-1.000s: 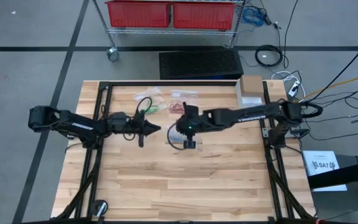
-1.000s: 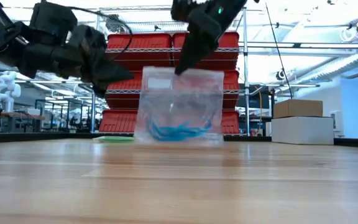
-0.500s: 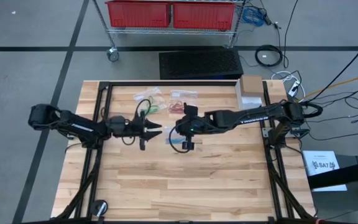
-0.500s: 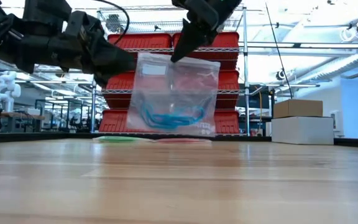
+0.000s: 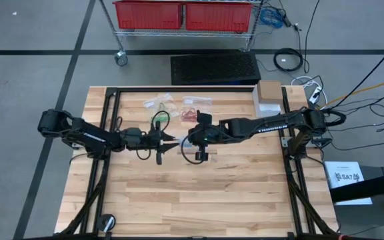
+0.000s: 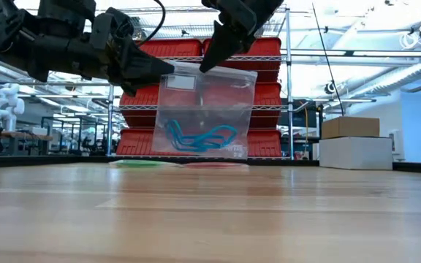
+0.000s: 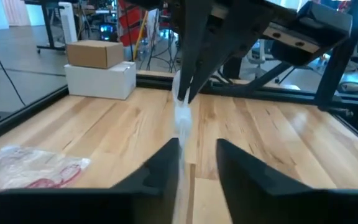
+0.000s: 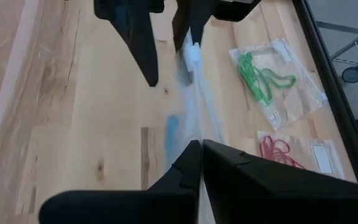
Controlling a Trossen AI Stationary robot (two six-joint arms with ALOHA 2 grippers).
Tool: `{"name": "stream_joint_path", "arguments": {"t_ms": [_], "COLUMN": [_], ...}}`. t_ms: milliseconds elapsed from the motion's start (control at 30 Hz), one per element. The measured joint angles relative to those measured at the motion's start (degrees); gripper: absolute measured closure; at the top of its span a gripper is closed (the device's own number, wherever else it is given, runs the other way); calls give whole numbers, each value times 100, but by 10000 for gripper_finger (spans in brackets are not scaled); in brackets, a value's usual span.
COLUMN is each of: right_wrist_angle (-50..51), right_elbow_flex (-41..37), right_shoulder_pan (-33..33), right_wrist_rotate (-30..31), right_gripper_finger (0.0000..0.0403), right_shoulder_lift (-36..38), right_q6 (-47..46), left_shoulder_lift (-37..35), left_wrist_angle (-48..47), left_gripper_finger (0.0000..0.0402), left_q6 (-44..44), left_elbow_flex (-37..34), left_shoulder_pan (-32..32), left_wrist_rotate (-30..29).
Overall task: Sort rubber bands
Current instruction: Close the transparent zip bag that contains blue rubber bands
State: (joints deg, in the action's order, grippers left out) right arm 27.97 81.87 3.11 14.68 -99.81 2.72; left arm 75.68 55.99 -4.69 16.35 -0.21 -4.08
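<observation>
From table height the near boards of the table (image 6: 210, 219) lie bare, and past them a clear bag (image 6: 205, 109) hangs in the air with blue bands (image 6: 199, 137) pooled in its lower part. The right gripper (image 6: 212, 62) pinches the bag's top edge, its fingers shut on the plastic; in its own wrist view the two fingers (image 8: 194, 163) meet on the thin film. The left gripper (image 6: 168, 67) sits at the bag's other top corner, and its wrist view shows its fingers (image 7: 166, 163) parted, one on each side of the bag's edge (image 7: 183, 121), which runs down between them; whether they press on it I cannot tell. Seen from above, both grippers meet over the middle of the table, the left (image 5: 169, 141) reaching in from the left side and the right (image 5: 191, 139) from the right side. Farther back, two more bags lie flat on the wood near the far edge: one with green bands (image 5: 160, 117) on the left, one with red bands (image 5: 191, 113) beside it. A cardboard box (image 5: 269, 97) rests at the far right corner. Beyond the table stands a wire shelf with red bins (image 6: 196, 51).
</observation>
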Motion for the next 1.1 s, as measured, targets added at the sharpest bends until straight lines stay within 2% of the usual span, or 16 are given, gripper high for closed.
{"name": "stream_joint_path", "arguments": {"t_ms": [200, 267, 467, 667, 767, 867, 967, 1100], "right_wrist_angle": [49, 67, 91, -567, -1113, -1281, -1344, -1425], "right_elbow_flex": [0, 0, 0, 3, 7, 6, 4, 4], "right_shoulder_pan": [17, 29, 80, 64, -7, -55, -90, -92], "right_wrist_rotate": [0, 0, -70, -498, -987, -1058, -1057, -1071], "right_gripper_finger": [403, 403, 398, 341, 305, 275, 261, 261], "right_shoulder_lift": [-2, -2, 4, 168, 48, -141, -260, -337], "right_q6": [-9, -13, -292, -520, -527, -502, -438, -372], "left_shoulder_lift": [59, 59, 59, 59, 59, 59, 59, 59], "left_wrist_angle": [4, 5, 7, -15, -17, -40, -86, -111], "left_gripper_finger": [375, 393, 397, 399, 399, 400, 400, 400], "left_q6": [135, 198, 212, 361, 365, 365, 365, 365], "left_elbow_flex": [25, 25, 25, 25, 25, 27, 27, 29], "left_shoulder_pan": [0, 0, 0, 0, -2, 0, 0, 0], "left_wrist_rotate": [8, 11, 20, 346, 499, 556, 557, 557]}}
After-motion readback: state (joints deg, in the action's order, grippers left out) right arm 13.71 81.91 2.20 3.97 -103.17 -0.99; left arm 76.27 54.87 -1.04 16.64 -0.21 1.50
